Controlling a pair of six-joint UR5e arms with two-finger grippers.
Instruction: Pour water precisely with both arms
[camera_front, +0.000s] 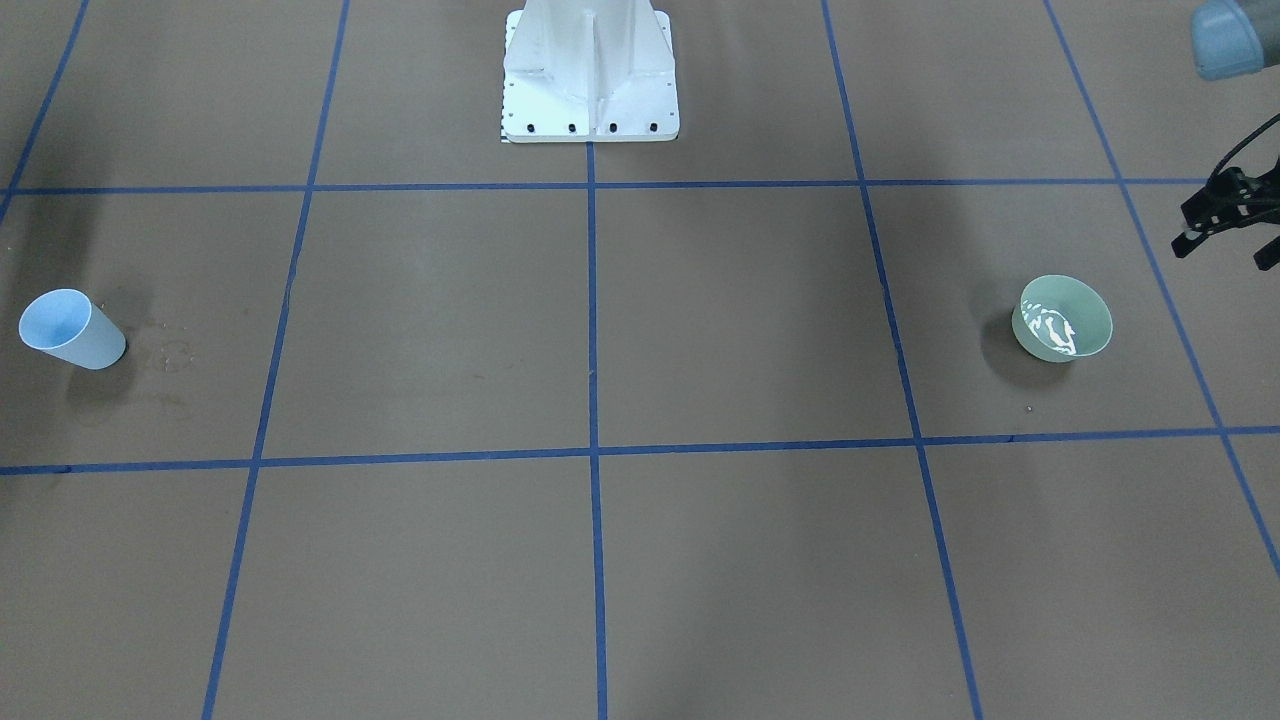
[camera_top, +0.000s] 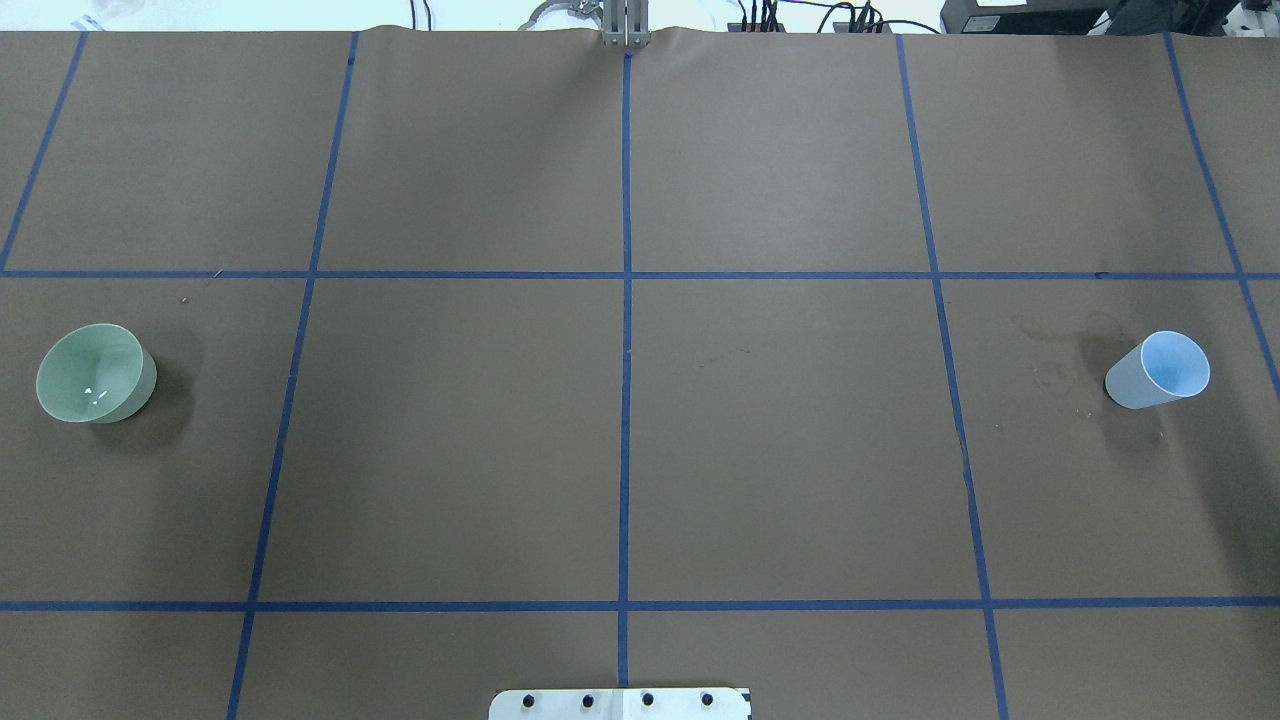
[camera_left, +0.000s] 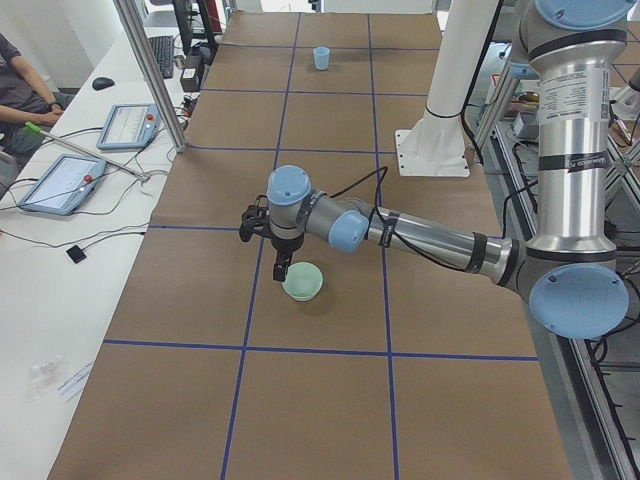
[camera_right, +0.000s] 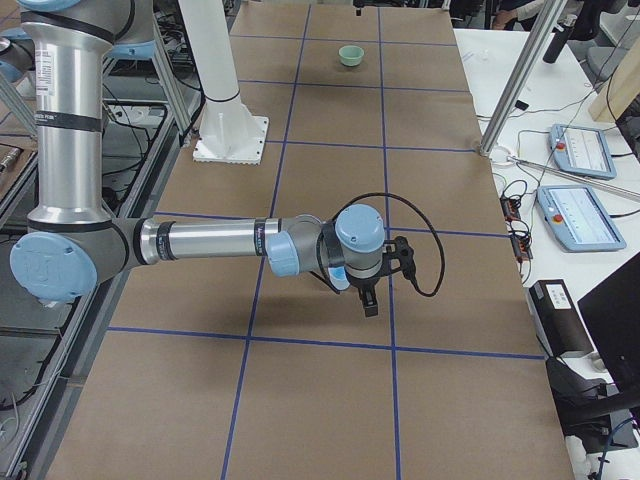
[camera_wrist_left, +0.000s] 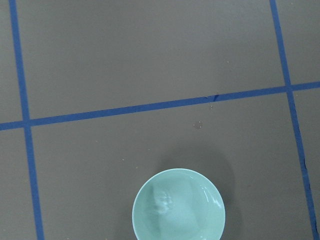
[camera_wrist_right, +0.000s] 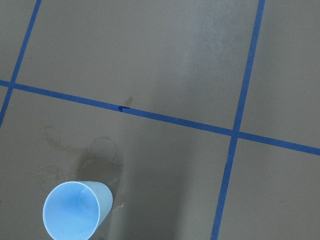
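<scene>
A pale green bowl (camera_front: 1085, 305) stands on the brown table, on my left side; it also shows in the overhead view (camera_top: 120, 350) and the left wrist view (camera_wrist_left: 200, 220). The water (camera_front: 1050, 330) in it shows as white glints and ripples (camera_wrist_left: 162, 202). A light blue cup (camera_front: 70, 330) stands upright on my right side (camera_top: 1160, 370) and looks empty in the right wrist view (camera_wrist_right: 75, 212). My left gripper (camera_front: 1225, 248) hangs open and empty beside and above the bowl (camera_left: 302, 281). My right gripper (camera_right: 369, 300) hovers over the cup's area; it is open and empty.
The white pedestal base (camera_front: 590, 80) stands at the table's middle, on the robot's side. Blue tape lines (camera_top: 625, 400) divide the table into squares. Faint stains (camera_wrist_right: 95, 155) lie beside the cup. Side benches hold tablets (camera_left: 60, 180) and cables (camera_right: 575, 215).
</scene>
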